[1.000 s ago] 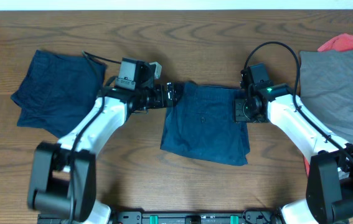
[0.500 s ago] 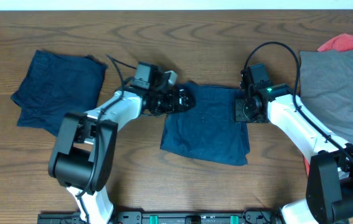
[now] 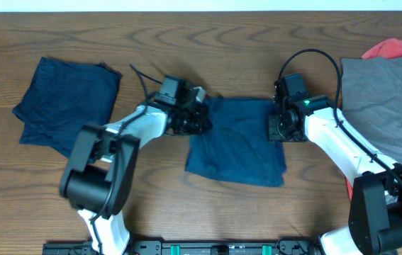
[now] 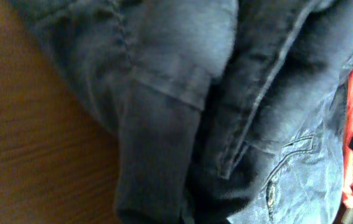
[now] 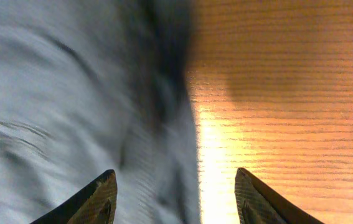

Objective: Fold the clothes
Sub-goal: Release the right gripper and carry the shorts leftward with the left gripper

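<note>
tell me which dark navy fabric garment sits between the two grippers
The centre navy garment; the other navy garment lies apart at far left.

Navy shorts [image 3: 236, 145] centre, second pair [image 3: 66, 103] left

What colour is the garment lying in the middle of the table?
The middle garment is plain dark navy blue; overhead view shows it best.

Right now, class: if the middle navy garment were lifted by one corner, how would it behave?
Probably floppy: the middle navy garment lies flat, with creases and folds in the left wrist view, so it should droop. Likely light, being thin cloth. Pushed across the table, it would probably bunch rather than slide.
</note>
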Robot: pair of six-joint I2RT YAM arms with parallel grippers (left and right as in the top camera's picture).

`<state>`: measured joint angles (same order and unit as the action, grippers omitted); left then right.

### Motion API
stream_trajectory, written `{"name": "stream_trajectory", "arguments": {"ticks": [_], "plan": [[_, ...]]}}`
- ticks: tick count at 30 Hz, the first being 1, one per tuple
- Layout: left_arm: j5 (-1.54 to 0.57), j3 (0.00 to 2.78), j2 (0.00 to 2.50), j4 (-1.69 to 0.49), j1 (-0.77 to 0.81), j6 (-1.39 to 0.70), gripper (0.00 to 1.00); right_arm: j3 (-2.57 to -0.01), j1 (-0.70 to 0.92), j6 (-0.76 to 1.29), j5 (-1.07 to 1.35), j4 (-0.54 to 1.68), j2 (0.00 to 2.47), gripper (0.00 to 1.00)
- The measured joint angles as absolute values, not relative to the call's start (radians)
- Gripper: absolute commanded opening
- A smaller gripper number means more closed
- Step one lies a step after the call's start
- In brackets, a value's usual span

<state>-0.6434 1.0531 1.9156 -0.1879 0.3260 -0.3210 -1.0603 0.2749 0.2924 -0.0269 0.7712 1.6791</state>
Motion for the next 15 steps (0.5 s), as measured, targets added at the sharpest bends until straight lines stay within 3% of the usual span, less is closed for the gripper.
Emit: {"name": "stream_trajectory", "arguments": {"ticks": [10,15], "plan": [[-0.326,1.053,1.489,-0.234,0.039,-0.318,0.06,-1.06,0.241,0.293,-0.064,0.812,1.679,0.58],[-0.172,1.053,1.392,-0.225,-0.13,-0.317,0.06,-1.06,0.241,0.293,-0.065,0.815,1.679,0.58]]}}
